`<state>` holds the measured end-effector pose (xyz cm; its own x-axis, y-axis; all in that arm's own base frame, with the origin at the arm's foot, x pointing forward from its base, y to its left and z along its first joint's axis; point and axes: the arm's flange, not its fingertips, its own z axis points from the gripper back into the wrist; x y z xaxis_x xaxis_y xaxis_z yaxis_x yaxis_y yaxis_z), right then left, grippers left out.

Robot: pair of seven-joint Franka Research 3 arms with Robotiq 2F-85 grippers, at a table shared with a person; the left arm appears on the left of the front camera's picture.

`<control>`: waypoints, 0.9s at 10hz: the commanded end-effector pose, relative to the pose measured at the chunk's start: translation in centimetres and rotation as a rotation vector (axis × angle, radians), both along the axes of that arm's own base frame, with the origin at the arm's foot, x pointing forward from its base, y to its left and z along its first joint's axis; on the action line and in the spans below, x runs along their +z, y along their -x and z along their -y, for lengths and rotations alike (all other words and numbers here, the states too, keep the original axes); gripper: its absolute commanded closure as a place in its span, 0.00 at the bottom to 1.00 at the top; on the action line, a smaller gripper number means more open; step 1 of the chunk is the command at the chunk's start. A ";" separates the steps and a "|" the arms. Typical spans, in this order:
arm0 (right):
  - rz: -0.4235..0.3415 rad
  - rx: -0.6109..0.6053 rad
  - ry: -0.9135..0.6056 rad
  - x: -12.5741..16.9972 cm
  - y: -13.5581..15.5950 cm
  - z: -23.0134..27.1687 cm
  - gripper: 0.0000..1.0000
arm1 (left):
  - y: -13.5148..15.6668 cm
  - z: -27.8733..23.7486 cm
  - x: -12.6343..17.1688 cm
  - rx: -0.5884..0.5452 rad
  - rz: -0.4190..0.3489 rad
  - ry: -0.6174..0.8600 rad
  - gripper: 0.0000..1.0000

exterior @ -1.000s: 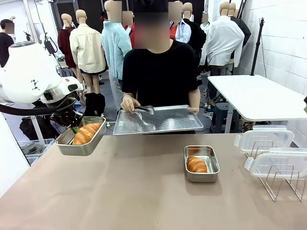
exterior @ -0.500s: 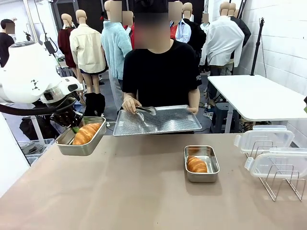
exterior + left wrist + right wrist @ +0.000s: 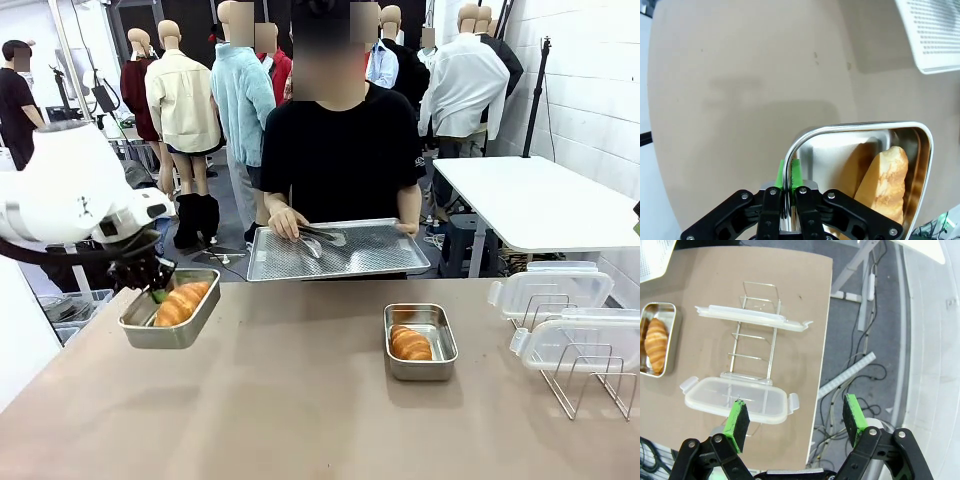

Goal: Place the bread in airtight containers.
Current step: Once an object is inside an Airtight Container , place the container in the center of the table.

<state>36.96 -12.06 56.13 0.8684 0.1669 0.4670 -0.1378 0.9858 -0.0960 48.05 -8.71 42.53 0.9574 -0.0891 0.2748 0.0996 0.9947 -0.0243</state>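
At the far left, my left gripper [image 3: 154,293] is shut on the rim of a steel container [image 3: 160,337] and holds it up near the table's far left corner. A golden bread roll [image 3: 182,302] lies inside. The left wrist view shows the green pads [image 3: 795,172] pinching the rim of that container [image 3: 855,125], with its bread [image 3: 887,180] beside them. A second container [image 3: 422,372] sits on the table right of centre with bread [image 3: 410,343] in it. My right gripper [image 3: 795,425] hangs open high above the clear lids [image 3: 737,399].
Two clear lids [image 3: 550,290] [image 3: 578,342] rest on a wire rack [image 3: 585,385] at the table's right edge. Across the table a person holds a perforated steel tray [image 3: 375,250] and tongs [image 3: 320,237]. A white table [image 3: 540,200] stands behind on the right.
My left arm has lowered the container with its bread a little. The person has shifted the perforated tray slightly to the right. The right gripper is unchanged.
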 end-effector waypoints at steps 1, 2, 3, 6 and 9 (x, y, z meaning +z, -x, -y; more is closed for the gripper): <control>-0.005 -0.012 -0.011 -0.3 0.2 -0.2 0.07 | -0.5 0.1 -2.8 0.042 0.039 0.032 1.00; -0.005 -0.012 -0.011 -0.3 0.2 -0.2 0.07 | -1.2 0.5 -5.4 0.065 0.034 0.008 1.00; -0.005 -0.012 -0.011 -0.3 0.2 -0.2 0.07 | -1.6 0.5 -7.4 0.093 0.023 -0.003 1.00; -0.005 -0.012 -0.011 -0.3 0.2 -0.2 0.07 | -1.7 0.0 -9.5 0.112 0.025 -0.006 1.00; -0.005 -0.012 -0.011 -0.3 0.2 -0.2 0.07 | -1.6 -0.1 -9.1 0.108 0.044 -0.030 0.73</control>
